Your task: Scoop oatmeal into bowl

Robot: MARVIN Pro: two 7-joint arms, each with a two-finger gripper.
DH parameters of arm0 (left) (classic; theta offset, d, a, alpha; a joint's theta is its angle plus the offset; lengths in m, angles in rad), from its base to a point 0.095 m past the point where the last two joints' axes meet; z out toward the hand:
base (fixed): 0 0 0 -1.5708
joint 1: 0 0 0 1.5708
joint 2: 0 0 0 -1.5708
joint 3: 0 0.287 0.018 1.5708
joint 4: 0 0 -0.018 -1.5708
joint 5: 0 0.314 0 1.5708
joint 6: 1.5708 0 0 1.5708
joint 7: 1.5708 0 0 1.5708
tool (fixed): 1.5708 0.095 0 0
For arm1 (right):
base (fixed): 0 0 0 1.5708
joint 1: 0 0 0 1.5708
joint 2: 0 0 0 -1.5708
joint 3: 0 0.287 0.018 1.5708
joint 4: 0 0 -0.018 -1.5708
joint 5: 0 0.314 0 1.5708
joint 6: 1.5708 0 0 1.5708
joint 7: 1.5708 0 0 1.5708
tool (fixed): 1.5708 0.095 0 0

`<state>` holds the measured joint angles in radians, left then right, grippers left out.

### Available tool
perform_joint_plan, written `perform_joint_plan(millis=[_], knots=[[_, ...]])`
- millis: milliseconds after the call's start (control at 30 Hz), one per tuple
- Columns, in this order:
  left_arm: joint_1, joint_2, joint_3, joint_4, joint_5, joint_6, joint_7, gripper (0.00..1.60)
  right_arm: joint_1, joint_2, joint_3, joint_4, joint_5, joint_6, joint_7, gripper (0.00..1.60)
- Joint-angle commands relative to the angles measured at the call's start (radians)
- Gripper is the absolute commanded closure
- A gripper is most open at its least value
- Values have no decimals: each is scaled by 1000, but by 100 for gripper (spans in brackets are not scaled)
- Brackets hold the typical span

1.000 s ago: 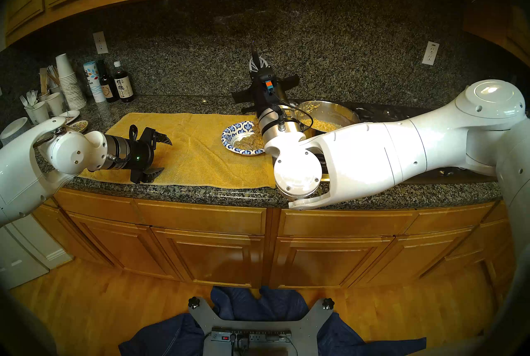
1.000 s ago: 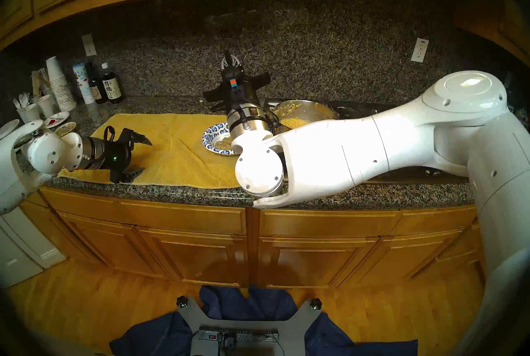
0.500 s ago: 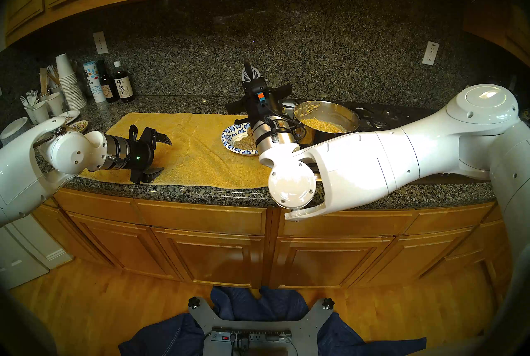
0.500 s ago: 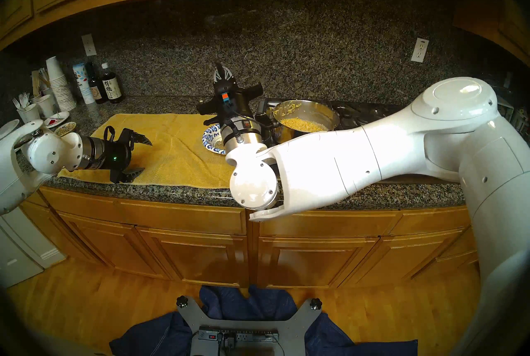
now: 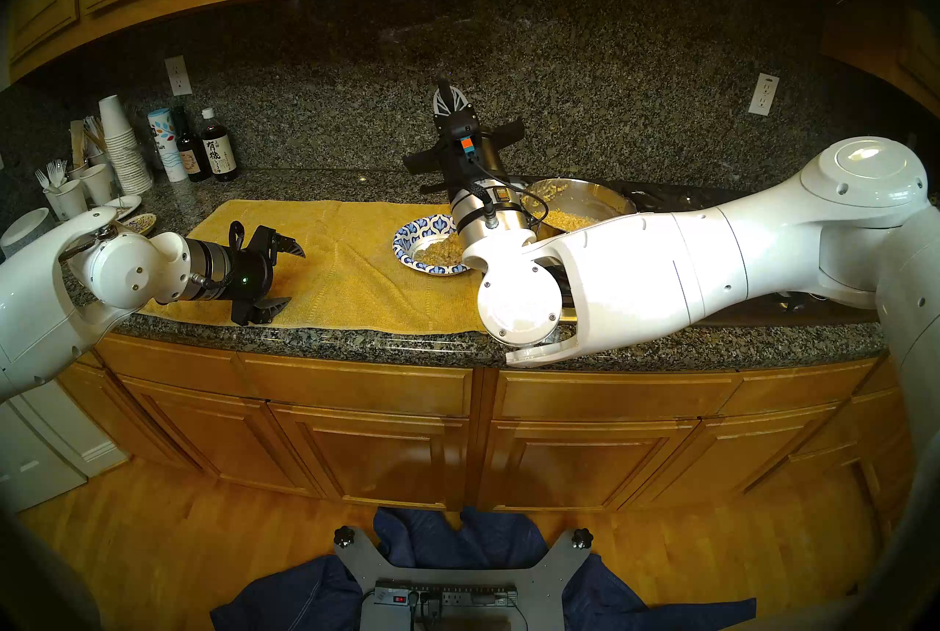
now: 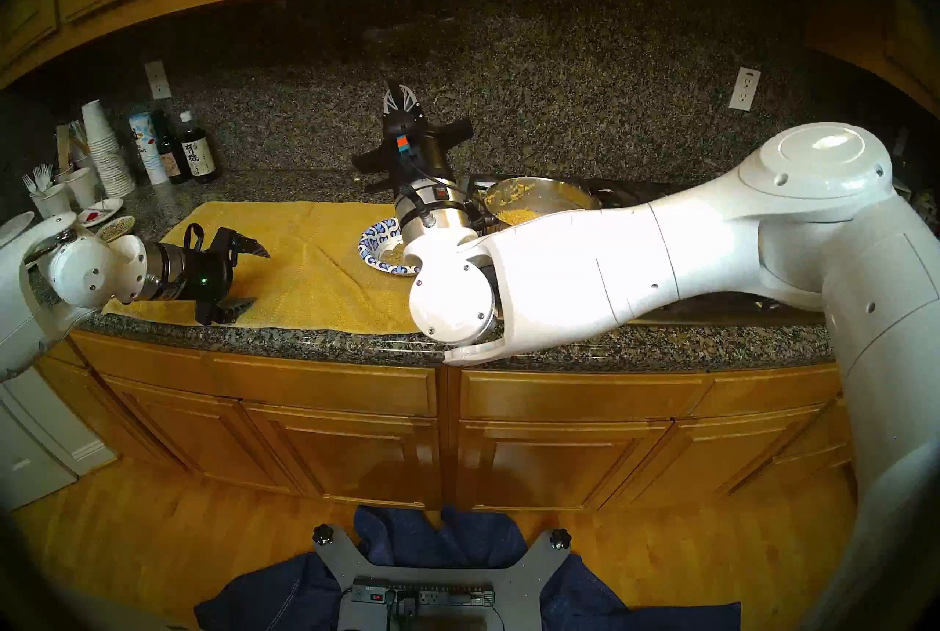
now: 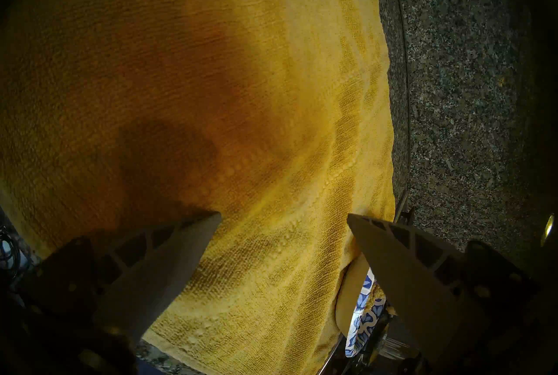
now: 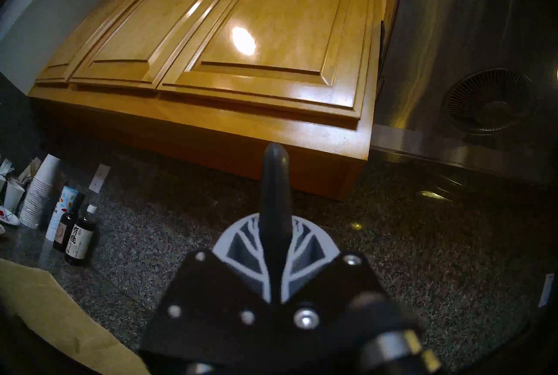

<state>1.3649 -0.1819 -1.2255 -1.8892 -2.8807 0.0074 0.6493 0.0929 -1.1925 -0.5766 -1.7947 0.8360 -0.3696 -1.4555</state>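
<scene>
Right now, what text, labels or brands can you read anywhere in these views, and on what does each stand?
"有機": large characters on the white label of the dark bottle; its smaller print is too blurred.
"Salt": partly cut off, on the white canister.
Smaller dark bottle: label too blurred to read.
Power strip: markings too small.
Nothing readable on the bowl or the paper cups.

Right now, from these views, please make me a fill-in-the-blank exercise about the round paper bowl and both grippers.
1. The round paper bowl with the blue-and-white rim stands on a yellow ____.
2. The left gripper holds nothing; its jaws are ____.
3. The ____ is shut on a dark grey handle.
4. The bowl contains lumpy tan ____.

Missing words: towel, open, right gripper, oatmeal.
</scene>
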Motion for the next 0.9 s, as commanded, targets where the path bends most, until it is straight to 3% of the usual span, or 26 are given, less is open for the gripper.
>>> perform_joint_plan(millis=[0, 167, 367, 667, 867], knots=[[-3, -2, -2, 3, 1, 0, 0, 0, -1, -27, -3, -29, -39, 4, -15, 160], [-3, -2, -2, 3, 1, 0, 0, 0, -35, -44, -33, -31, -57, 6, -28, 160], [-3, -2, -2, 3, 1, 0, 0, 0, -19, -46, -47, -7, -79, 14, -28, 160], [-2, -1, -2, 2, 1, 0, -1, 0, 64, -29, 9, 22, -72, 9, -18, 160], [-3, -2, -2, 2, 1, 0, 0, 0, 54, -33, 4, 14, -56, 7, 4, 160]])
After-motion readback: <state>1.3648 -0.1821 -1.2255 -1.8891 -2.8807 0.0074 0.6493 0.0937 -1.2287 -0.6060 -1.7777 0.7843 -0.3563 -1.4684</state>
